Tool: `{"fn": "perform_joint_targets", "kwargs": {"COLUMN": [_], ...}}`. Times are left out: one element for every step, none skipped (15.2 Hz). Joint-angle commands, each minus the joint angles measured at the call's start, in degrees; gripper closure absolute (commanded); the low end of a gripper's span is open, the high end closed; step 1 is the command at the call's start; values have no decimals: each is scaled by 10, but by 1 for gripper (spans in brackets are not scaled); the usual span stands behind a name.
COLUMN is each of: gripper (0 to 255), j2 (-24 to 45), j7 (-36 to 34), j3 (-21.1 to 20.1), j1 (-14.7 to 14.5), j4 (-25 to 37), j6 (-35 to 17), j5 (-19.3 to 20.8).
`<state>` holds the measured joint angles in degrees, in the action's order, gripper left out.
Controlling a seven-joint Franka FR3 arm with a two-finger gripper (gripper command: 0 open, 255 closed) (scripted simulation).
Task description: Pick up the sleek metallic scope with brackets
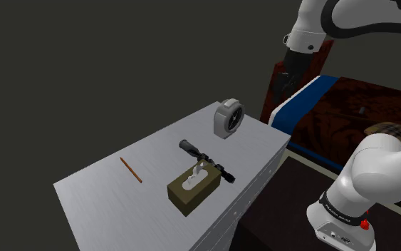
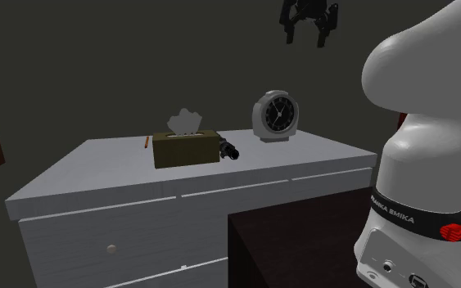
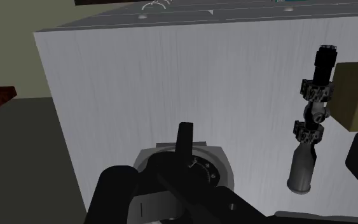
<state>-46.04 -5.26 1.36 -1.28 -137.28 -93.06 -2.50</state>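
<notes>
Dim grey-green walls were recorded behind a pale grey chest of drawers with a flat top.

Shoulder view: the dark, slender tubular scope with ring brackets was seen lying flat on the chest's top, near its middle. It ran diagonally, and its middle stretch was in view just beyond an olive-brown tissue box with a white tissue standing out of it. A round grey alarm clock with a black face was noted upright near the top's far edge. A thin orange-brown pencil was noted lying well apart from the box, toward the view's left. The all-black two-finger gripper was seen raised in the air beyond the clock, well above the top. A dark wooden piece with a blue and white band was seen behind it.

Second exterior view: the gripper was seen high above the clock, its fingers spread apart and nothing between them. One end of the scope was seen projecting just beside the tissue box.

Wrist view: the scope was seen at full length on the grey top, two bracket rings clamped round its narrow middle and the tissue box close alongside. The clock's grey housing was noted nearer the hand, apart from the scope.
</notes>
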Motion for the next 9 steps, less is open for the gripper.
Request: {"fn": "perform_joint_targets", "kwargs": {"gripper": [0,0,0,0,0,0,0,0,0], "j2": [0,13,26,40,55,70,86,103,120], "j7": [0,-4,-8,-11,-15,-18,-22,-25,-28], "j3": [0,-5,-10,-15,-20,-26,-31,-36,-41], "j1": [0,-3,-6,-10,-13,-16,-19,-22,-25], "j4": [0,-6,-11,-16,-19,-22,-25,-26,-27], "j6": [0,-16,-33,-49,-65,-81,-98,-114,-130], "j5": [0,-4,-9,-13,-17,-21,-25,-29,-32]}}
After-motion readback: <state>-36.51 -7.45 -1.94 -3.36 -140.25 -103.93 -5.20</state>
